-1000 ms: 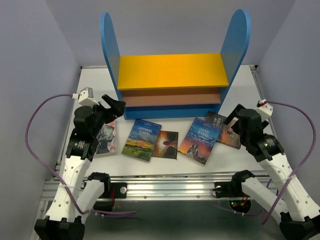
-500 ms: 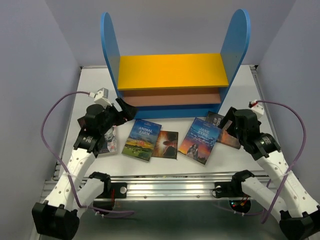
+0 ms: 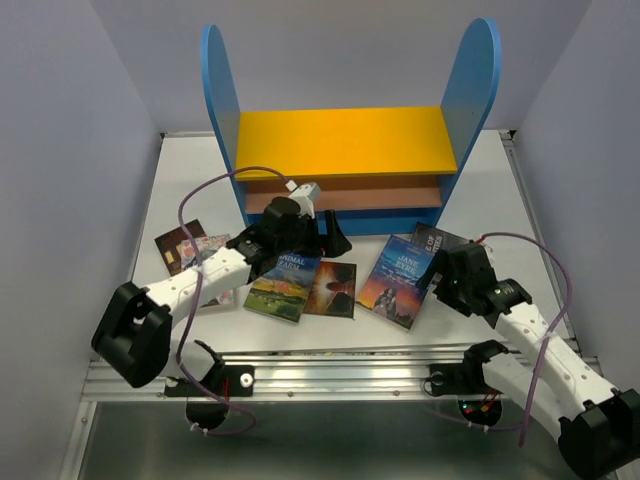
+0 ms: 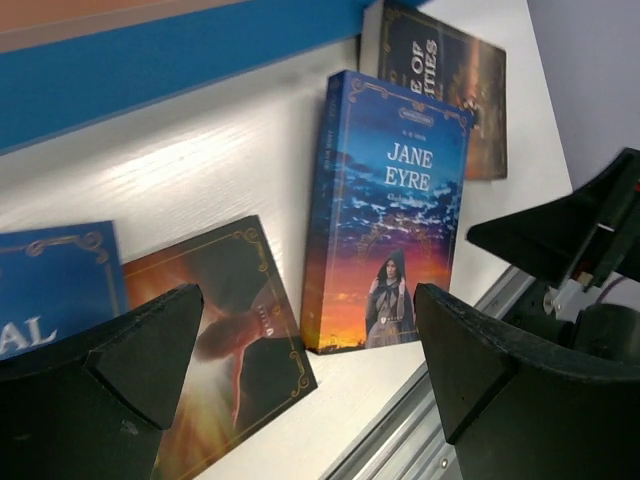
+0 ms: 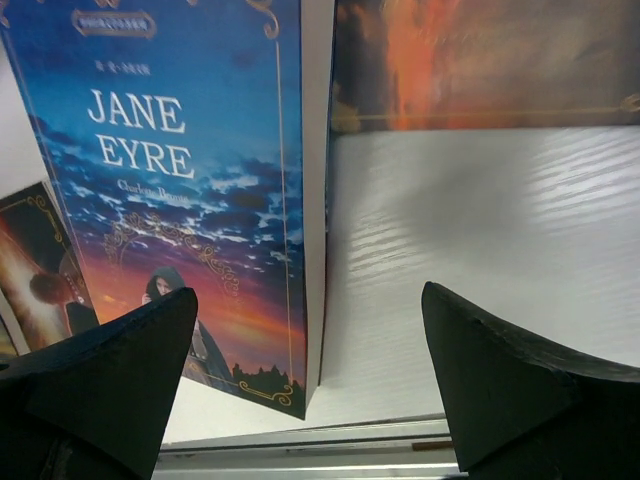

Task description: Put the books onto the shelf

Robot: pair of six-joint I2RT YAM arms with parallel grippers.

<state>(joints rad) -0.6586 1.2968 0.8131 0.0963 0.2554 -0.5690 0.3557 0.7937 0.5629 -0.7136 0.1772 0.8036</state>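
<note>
Jane Eyre book (image 3: 402, 268) lies on the desk (image 3: 500, 180) in front of the shelf (image 3: 345, 140), long side pointing at it, right gripper (image 3: 438, 278) spread wide over its right edge, left gripper (image 3: 338, 238) spread too but farther off

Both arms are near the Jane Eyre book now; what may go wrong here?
The open left pincer and right pincer both face Jane Eyre, so they may collide. That book lies flat on the table, so a pincer may push it instead of gripping. Its corner overlaps the dark book, which may get dragged.
</note>
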